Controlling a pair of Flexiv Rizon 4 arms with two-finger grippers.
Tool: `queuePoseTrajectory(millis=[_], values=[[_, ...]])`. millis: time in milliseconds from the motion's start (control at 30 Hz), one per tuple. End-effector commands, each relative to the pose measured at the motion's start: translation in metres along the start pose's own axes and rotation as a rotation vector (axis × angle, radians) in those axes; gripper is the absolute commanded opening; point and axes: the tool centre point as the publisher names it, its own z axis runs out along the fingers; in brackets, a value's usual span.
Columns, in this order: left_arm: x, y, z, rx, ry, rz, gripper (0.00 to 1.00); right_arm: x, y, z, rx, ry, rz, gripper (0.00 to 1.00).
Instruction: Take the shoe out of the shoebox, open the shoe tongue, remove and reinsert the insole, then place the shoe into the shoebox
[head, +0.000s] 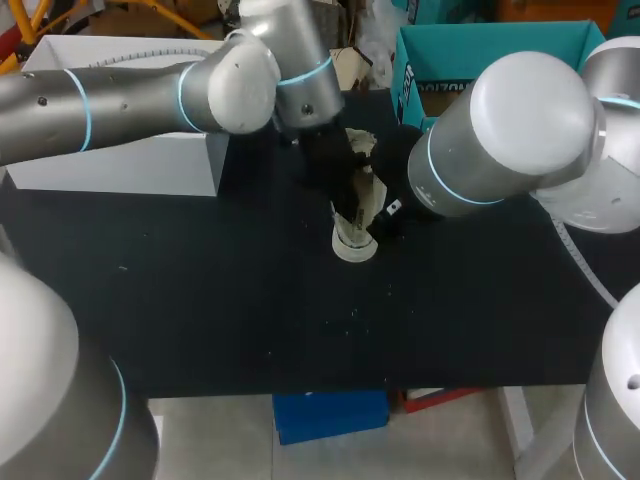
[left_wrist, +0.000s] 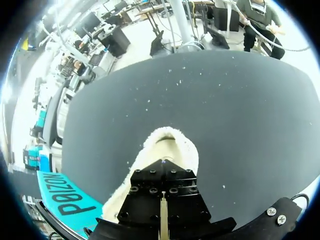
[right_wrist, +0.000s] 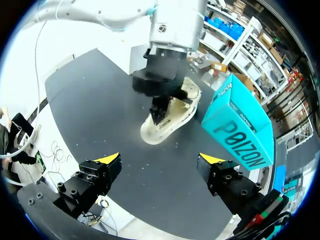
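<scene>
Shoe (head: 356, 243) far from table (head: 200, 300) edges, left tool (right_wrist: 158, 118) inside

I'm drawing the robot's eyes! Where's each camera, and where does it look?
Head view: above, behind, looking down at table; left arm, right arm show.
Left wrist view: on left wrist, looking at shoe; left claw partly shows.
Right wrist view: on right wrist, facing shoe, shoebox; open right claw shows.
All share the shoe.

You can pass over the near tabletop (head: 250, 320). The left arm (head: 240, 85) hangs over the shoe (head: 355, 240); the teal shoebox (head: 490, 40) stands far right.
</scene>
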Motion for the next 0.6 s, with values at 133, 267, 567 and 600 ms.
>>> queuePoseTrajectory(millis=[133, 267, 567, 600], values=[[0.03, 0.01, -0.07, -0.02, -0.243, -0.113, 0.0, 0.0, -0.001, 0.001, -0.002, 0.002, 0.001, 1.0], [0.046, 0.032, -0.105, -0.084, -0.311, -0.197, 0.0, 0.0, -0.001, 0.001, -0.002, 0.002, 0.001, 1.0], [0.051, 0.089, -0.145, -0.151, -0.326, -0.305, 0.0, 0.0, -0.001, 0.001, -0.002, 0.002, 0.001, 1.0], [0.049, 0.096, -0.146, -0.155, -0.32, -0.311, 0.0, 0.0, -0.001, 0.001, -0.002, 0.002, 0.001, 1.0]])
